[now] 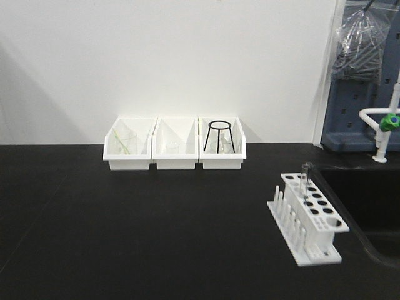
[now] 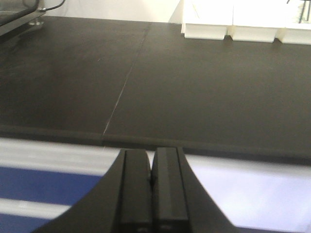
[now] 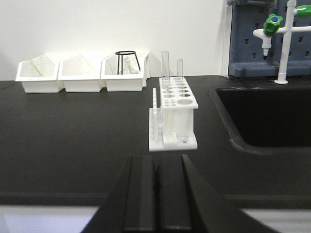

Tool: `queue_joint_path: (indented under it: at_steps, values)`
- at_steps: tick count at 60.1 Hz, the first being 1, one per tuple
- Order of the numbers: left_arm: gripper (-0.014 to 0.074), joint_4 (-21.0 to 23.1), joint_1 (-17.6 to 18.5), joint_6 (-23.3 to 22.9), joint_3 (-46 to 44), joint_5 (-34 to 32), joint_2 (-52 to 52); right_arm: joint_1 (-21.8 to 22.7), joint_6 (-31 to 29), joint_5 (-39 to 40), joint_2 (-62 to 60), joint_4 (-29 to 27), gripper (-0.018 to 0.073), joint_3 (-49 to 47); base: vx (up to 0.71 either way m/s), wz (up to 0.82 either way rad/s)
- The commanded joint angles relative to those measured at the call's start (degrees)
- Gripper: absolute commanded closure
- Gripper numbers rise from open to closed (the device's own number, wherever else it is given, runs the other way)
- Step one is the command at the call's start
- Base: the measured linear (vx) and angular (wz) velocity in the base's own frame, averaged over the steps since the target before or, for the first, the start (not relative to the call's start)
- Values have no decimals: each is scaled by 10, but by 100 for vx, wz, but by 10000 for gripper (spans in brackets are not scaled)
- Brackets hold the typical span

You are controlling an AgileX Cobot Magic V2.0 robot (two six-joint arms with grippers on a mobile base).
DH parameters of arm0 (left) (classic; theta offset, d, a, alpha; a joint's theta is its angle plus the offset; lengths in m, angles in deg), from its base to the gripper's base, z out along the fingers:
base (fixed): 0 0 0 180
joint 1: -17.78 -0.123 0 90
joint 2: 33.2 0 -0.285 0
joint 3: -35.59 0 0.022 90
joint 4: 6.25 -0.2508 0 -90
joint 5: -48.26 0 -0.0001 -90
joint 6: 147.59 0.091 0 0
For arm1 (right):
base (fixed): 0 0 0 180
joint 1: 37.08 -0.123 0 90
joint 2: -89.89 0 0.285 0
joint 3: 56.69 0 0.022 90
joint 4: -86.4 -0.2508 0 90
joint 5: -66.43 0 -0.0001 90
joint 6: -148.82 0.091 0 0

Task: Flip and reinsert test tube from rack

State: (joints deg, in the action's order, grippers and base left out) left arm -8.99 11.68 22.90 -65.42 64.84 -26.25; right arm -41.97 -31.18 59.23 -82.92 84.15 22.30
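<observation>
Rack holding seemingly two upright tubes, sink beside, bins behind, left pincer and right pincer closed.

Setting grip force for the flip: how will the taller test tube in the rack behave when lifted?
The taller test tube looks clear and thin-walled, so probably fragile and slippery. Slim and round, it would likely roll if laid on the counter. The white rack seems light and may shift during extraction.

Glassware inside the white bins indistinct; test tube in the rack faint from the front.
</observation>
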Motion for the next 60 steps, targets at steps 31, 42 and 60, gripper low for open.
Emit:
queue_joint_path:
  at_steps: [31,42,60]
  values:
    - [603,2,4,0,1,-50,-2,3,-5,47,-6,1,568,0,43,-1]
    - [603,2,4,0,1,-50,-2,3,-5,47,-6,1,568,0,26,-6]
    - [603,2,4,0,1,-50,-2,3,-5,47,-6,1,568,0,9,-3]
